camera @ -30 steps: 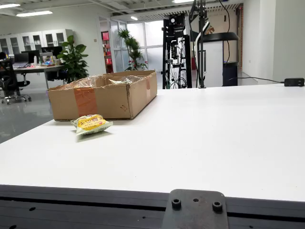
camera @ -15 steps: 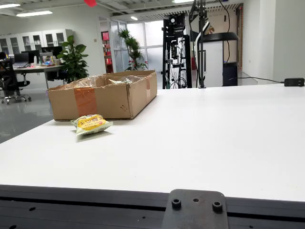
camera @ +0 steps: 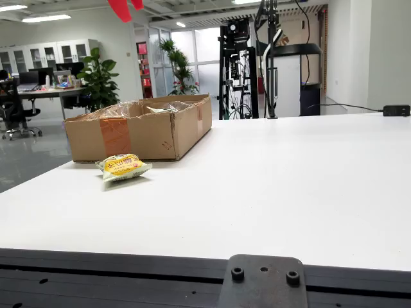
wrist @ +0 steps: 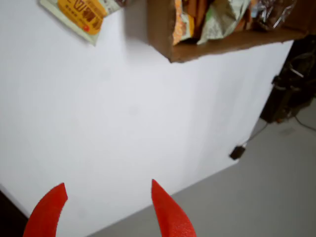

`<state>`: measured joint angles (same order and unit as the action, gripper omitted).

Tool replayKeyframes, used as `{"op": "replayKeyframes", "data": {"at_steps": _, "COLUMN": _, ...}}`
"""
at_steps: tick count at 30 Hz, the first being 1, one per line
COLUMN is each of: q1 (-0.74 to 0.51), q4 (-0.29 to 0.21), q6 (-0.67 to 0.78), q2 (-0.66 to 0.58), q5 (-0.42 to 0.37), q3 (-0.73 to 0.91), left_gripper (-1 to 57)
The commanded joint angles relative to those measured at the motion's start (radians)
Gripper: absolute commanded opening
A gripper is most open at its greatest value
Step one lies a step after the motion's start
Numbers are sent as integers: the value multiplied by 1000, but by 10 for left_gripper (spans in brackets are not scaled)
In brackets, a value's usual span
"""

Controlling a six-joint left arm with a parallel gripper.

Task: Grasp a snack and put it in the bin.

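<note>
A yellow-and-green snack packet lies on the white table just in front of the open cardboard box in the view from the side. In the view that rides on the gripper the packet is at the top left and the box, holding several snack bags, is at the top. My gripper has red fingertips spread apart, open and empty, high above the table. In the side view the gripper shows at the top edge, above the box.
A black metal bracket sits at the table's near edge in the side view. Black equipment racks stand beyond the far edge. The table's edge, grey floor and a cable show in the gripper view.
The red fingertips have come down into the top of the side view: absent one second ago, a small tip half a second ago, more now. The packet and box have not moved.
</note>
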<state>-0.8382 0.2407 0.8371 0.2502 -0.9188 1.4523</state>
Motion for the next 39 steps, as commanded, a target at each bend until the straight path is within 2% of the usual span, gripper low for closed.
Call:
{"op": "replayKeyframes", "data": {"at_steps": 1, "q1": 22, "q4": 6, "q6": -7, "q2": 21, "q5": 12, "q3": -1, "left_gripper": 340}}
{"op": "replayKeyframes", "data": {"at_steps": 18, "q1": 100, "q4": 23, "q6": -138, "q2": 77, "q5": 33, "q3": -3, "left_gripper": 383}}
{"op": "replayKeyframes", "data": {"at_steps": 31, "q1": 149, "q4": 21, "q6": -133, "q2": 103, "q5": 51, "q3": -7, "left_gripper": 393}}
{"op": "replayKeyframes", "data": {"at_steps": 39, "q1": 156, "q4": 21, "q6": -183, "q2": 166, "q5": 53, "q3": -9, "left_gripper": 394}}
